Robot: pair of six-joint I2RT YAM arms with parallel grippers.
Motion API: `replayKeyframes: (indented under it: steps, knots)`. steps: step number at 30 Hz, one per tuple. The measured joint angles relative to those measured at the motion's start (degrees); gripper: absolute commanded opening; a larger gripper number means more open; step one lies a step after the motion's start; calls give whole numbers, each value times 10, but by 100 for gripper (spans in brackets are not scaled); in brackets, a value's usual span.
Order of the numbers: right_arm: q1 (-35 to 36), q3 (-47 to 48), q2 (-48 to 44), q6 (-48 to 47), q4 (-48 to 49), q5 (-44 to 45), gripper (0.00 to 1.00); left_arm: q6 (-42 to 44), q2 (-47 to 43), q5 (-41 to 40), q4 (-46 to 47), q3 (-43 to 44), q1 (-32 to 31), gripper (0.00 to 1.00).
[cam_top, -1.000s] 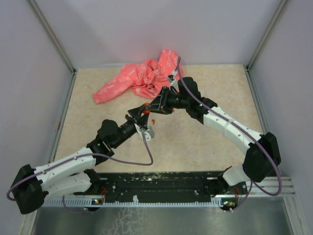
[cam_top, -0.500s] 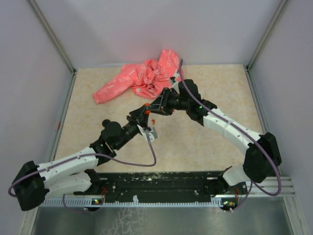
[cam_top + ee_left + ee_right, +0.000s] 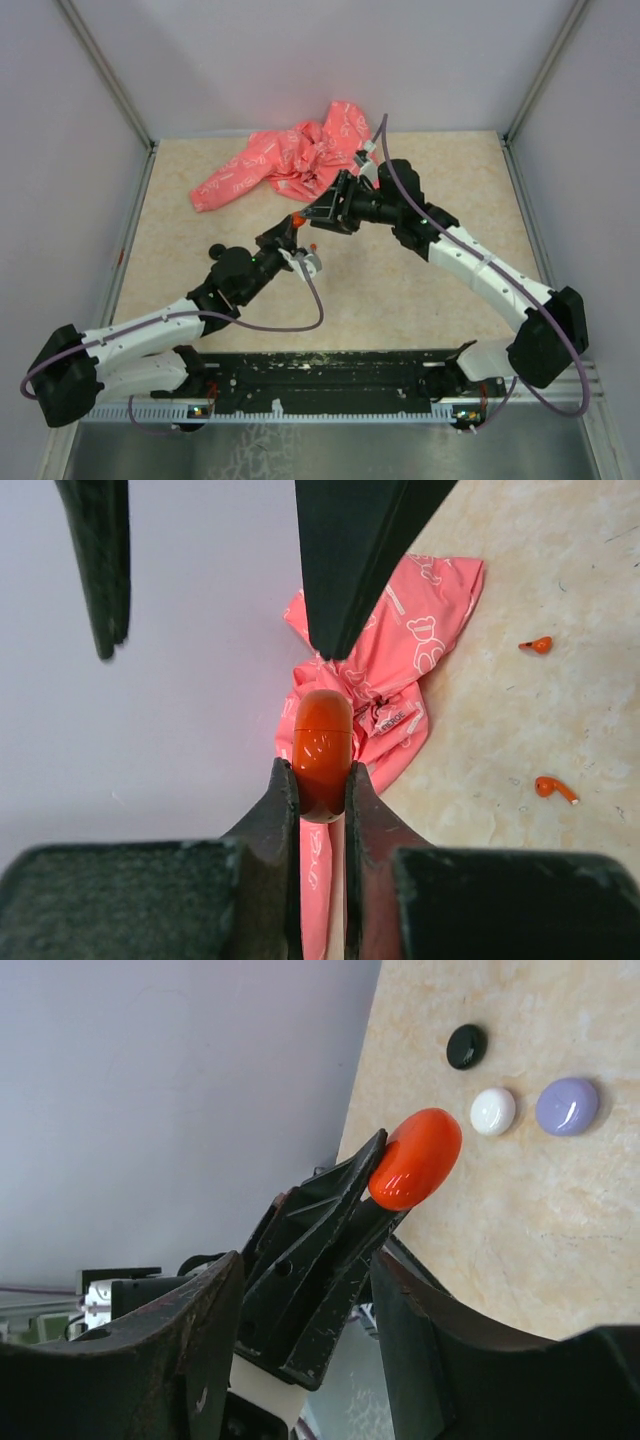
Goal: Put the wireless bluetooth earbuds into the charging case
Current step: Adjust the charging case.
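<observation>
The glossy red-orange pebble-shaped charging case (image 3: 322, 742) is sitting closed, pinched by the left gripper (image 3: 322, 780) above the tabletop's middle. Two tiny orange earbuds (image 3: 537, 645) are lying loose on the beige tabletop (image 3: 560, 540). The right gripper (image 3: 308, 1265) is hovering spread beside the case.

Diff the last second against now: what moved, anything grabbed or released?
The left gripper, shut on the charging case, dipped slightly; the right arm's elbow swung out to its right. The left gripper grabbed the case and the right one released it. The pink cloth and the earbud seen from above stayed put.
</observation>
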Motion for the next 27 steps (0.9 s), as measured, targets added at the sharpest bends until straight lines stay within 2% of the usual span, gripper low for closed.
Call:
replayKeyframes:
  steps: [8,14,20,27]
  knots:
    - [-35,-4,-27,-77,-14,2,60,-78,0,1,-23,2,11,0]
    - [-58,-40,-71,-209,1,21,61,-153,-1,44,-53,16,45,0]
    - [-60,-87,-104,-371,43,10,56,-249,-10,146,-71,33,96,0]
    - [-60,-152,-120,-525,112,-47,57,-376,-19,307,-60,42,158,0]
